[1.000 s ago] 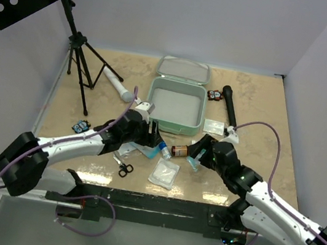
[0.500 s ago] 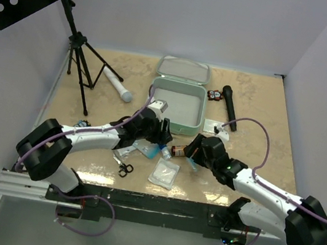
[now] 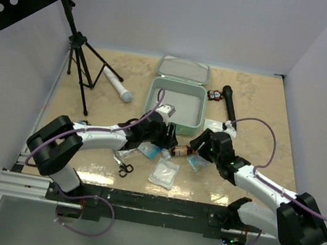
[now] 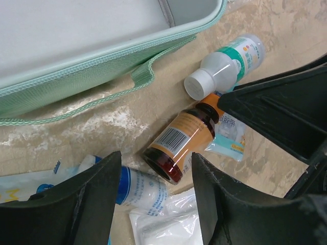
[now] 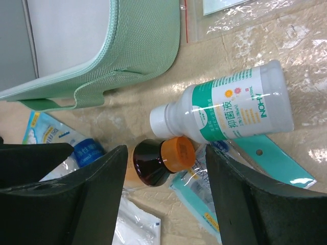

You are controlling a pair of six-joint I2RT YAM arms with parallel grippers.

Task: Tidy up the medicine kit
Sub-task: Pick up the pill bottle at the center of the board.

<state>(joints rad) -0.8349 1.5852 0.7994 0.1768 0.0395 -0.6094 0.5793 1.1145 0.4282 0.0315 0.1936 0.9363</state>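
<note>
Since a second back both arms have swung inward over the worktop [image 3: 265, 107] and now meet just in front of the medicine kit's near wall; the jaws of each have also drawn in a little.

Counts, largest first:
- medicine kit [image 3: 182, 104]: one, mid-worktop, lid laid open behind it, nothing seen inside.
- Hands: two. The left hand [image 4: 156, 155], at the kit's near-left, has its jaws parted and holds nothing. The right hand [image 5: 166, 150], at the kit's near-right, is likewise parted and empty.
- Bottles: two, both lying in front of the kit. The brown bottle [image 4: 179, 140] is framed between both pairs of fingers. The white bottle [image 5: 230, 109] lies just beside it.
- blue-labelled roll [image 4: 140, 186]: one.
- packets [image 3: 163, 173]: at least three.
- scissors [image 3: 124, 167]: one pair.

Judgement: both hands are converging on one bottle, so the first pick is imminent, and only one should close. Packing has not yet begun.
</note>
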